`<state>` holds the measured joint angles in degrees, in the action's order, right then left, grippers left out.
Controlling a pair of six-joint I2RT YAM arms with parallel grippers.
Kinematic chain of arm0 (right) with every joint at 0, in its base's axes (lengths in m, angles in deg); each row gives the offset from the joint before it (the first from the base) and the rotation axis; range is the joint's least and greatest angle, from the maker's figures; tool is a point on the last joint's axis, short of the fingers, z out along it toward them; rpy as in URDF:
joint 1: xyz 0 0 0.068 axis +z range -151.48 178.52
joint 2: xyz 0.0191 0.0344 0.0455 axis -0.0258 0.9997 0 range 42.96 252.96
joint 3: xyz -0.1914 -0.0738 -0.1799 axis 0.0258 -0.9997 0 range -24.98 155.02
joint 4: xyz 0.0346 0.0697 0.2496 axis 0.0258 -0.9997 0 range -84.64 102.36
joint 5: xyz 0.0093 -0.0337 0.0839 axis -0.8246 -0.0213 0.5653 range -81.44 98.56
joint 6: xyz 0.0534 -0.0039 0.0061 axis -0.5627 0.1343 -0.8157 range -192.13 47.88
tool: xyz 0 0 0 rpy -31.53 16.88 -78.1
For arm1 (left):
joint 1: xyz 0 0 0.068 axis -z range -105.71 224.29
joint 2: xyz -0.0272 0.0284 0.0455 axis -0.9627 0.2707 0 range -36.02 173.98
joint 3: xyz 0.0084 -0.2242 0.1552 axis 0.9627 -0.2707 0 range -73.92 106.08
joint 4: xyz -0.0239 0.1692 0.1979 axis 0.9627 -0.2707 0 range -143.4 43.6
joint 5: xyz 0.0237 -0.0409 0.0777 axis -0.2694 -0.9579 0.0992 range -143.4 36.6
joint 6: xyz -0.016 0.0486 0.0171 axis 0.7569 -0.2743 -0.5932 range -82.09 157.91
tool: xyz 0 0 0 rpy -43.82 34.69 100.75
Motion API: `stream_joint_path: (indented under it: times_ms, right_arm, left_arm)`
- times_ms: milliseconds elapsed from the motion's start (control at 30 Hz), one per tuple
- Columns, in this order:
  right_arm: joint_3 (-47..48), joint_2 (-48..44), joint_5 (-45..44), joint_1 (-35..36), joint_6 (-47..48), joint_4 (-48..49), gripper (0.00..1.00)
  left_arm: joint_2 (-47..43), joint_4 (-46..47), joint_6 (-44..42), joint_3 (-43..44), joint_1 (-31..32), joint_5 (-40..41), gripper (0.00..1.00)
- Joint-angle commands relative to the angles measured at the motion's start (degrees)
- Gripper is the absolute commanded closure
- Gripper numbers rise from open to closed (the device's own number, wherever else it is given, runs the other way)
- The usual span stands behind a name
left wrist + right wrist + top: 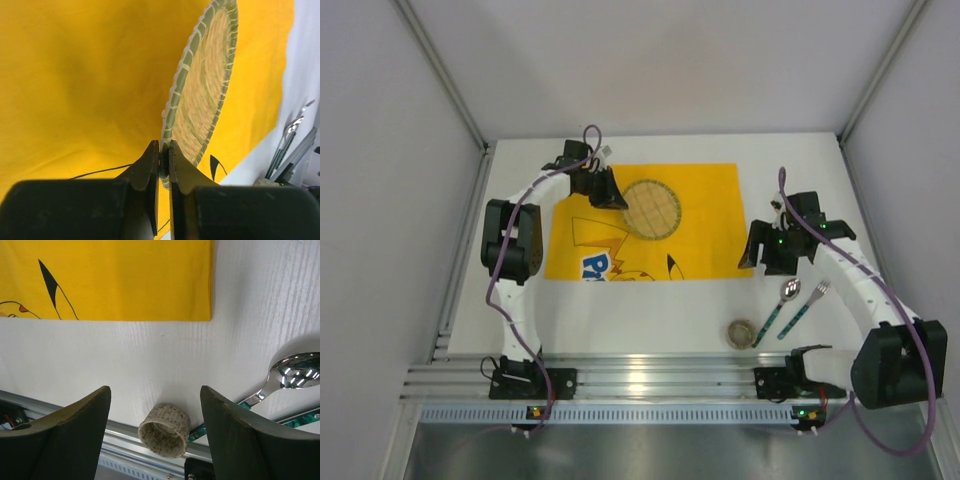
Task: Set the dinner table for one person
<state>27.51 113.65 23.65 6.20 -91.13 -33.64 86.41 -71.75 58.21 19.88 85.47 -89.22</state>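
Spread across the middle of the overhead view: the white table [650,310], edged at the bottom by a ribbed aluminium rail [650,385]. Laid on its upper centre: a yellow cartoon-printed cloth [710,200]. Over that cloth, upper middle: a round woven mat [652,208] with a green rim. Pinched at its left edge by the left pincer [161,150], fingers closed on the rim with only the weave between them. Cannot tell whether flat on the cloth or lifted. At right of frame, over bare table just right of the cloth's lower corner: the right pincer [155,390], fingers spread wide, gripping nothing. Below it, near the rail: a small speckled ring [742,332]. Just right of the ring, side by side and slanted: a spoon [783,300] and a fork [808,305], both with green handles.
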Motion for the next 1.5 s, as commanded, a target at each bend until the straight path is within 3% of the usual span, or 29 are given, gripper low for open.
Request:
stream_joint_path:
  times_ms: [0,33,200,267,400,467,800,1133,1233,1333,1367,1467]
  right_arm:
    - [-0.1,-3.72,0.2,-0.56,0.2,-2.51,0.27]
    - [-0.11,-4.85,0.2,-0.48,-0.15,-3.13,0.27]
    - [-0.37,-8.11,0.73,0.31,-1.47,-9.36,0.27]
    - [-1.16,-9.61,0.55,2.07,-2.26,-10.95,0.27]
    - [-3.97,-10.75,-2.77,7.33,-5.07,-15.33,0.27]
    - [-4.32,-10.32,-7.94,10.5,-8.23,-17.45,0.26]
    - [-16.27,-10.85,-9.73,16.39,-15.01,-14.92,0.28]
    - [-14.26,-4.61,-13.6,20.26,-16.41,-9.73,0.37]
    - [-14.17,-3.46,-14.39,20.44,-16.42,-8.58,0.46]
    - [-13.91,-2.76,-14.74,20.71,-16.33,-7.7,0.67]
    - [-13.82,-2.76,-14.91,20.71,-16.33,-7.62,0.81]
    - [-13.03,-3.11,-14.92,20.79,-16.15,-7.79,0.99]
  left_arm:
    - [-0.53,-4.79,-3.85,2.0,-0.55,4.87,0.85]
    - [-0.53,-5.15,-4.21,1.83,-0.55,5.66,0.75]
    - [-0.52,-7.0,-5.35,0.6,-0.55,8.04,0.54]
    - [-0.96,-6.83,-5.18,0.07,-0.55,8.74,0.28]
    - [-2.72,-6.04,-4.3,-0.89,-0.55,9.27,0.17]
    - [-3.51,-5.34,-3.86,-0.99,-0.55,9.45,0.16]
    - [-9.4,-3.75,-2.19,-3.09,-0.55,9.27,0.16]
    - [-14.41,-4.19,-3.51,-8.28,-0.55,9.62,0.17]
    - [-15.12,-4.71,-4.12,-8.81,-0.55,10.06,0.17]
    - [-15.73,-4.89,-4.39,-9.34,-0.55,10.06,0.17]
    - [-15.82,-4.89,-4.39,-9.51,-0.55,10.15,0.17]
    - [-15.91,-4.98,-4.3,-9.42,-0.55,9.97,0.17]
